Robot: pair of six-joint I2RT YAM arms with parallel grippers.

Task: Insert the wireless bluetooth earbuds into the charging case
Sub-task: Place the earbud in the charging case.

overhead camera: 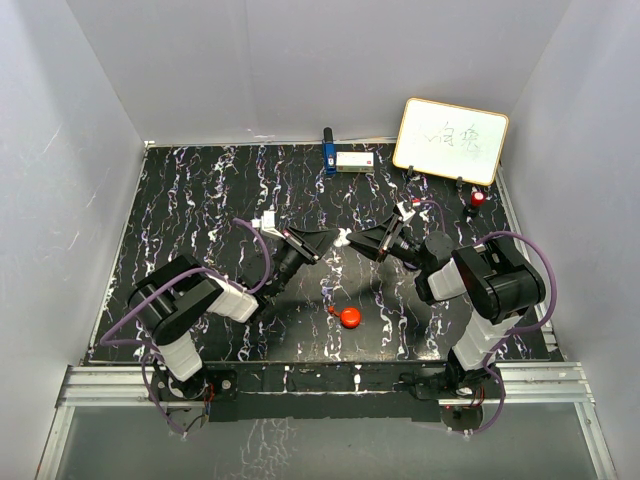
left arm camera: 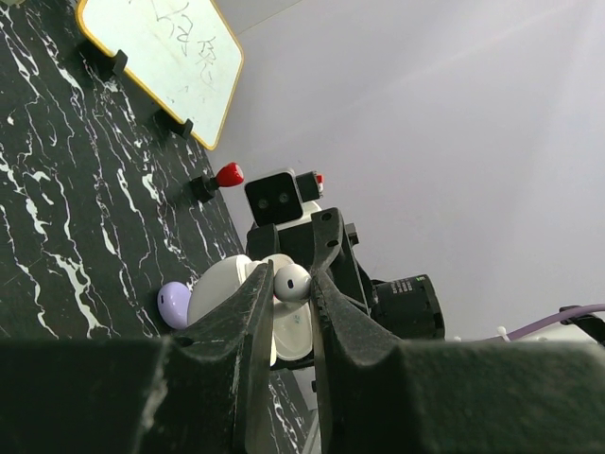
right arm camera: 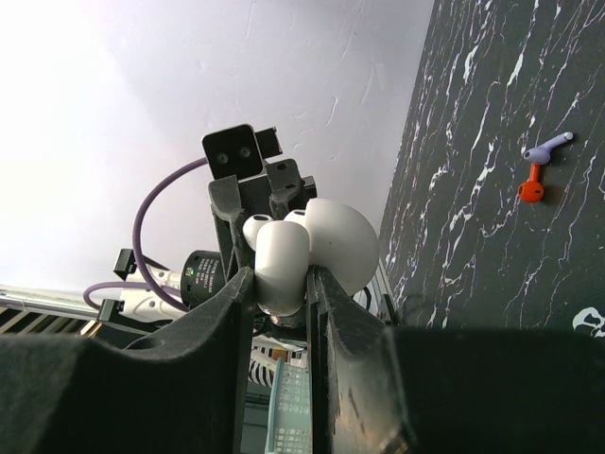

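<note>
My left gripper [left arm camera: 291, 276] is shut on a white earbud [left arm camera: 291, 282], held above the table. Just behind it is the open white charging case [left arm camera: 222, 288]. My right gripper [right arm camera: 282, 276] is shut on that case [right arm camera: 282, 260], whose domed lid [right arm camera: 342, 241] stands open. The white earbud [right arm camera: 253, 229] shows at the case's mouth. From above, the left gripper [overhead camera: 333, 243] and right gripper [overhead camera: 363, 240] meet tip to tip at mid-table. A small red earbud [right arm camera: 531, 190] and a purple one [right arm camera: 548, 148] lie on the black marbled table [overhead camera: 200, 200].
A round red pod [overhead camera: 350, 318] lies near the front with a small red piece [overhead camera: 331, 310] beside it. A purple pod [left arm camera: 173, 305] sits on the table below the case. A whiteboard [overhead camera: 450, 140], a blue-and-white box [overhead camera: 345, 158] and a red-tipped stand [overhead camera: 477, 200] line the back.
</note>
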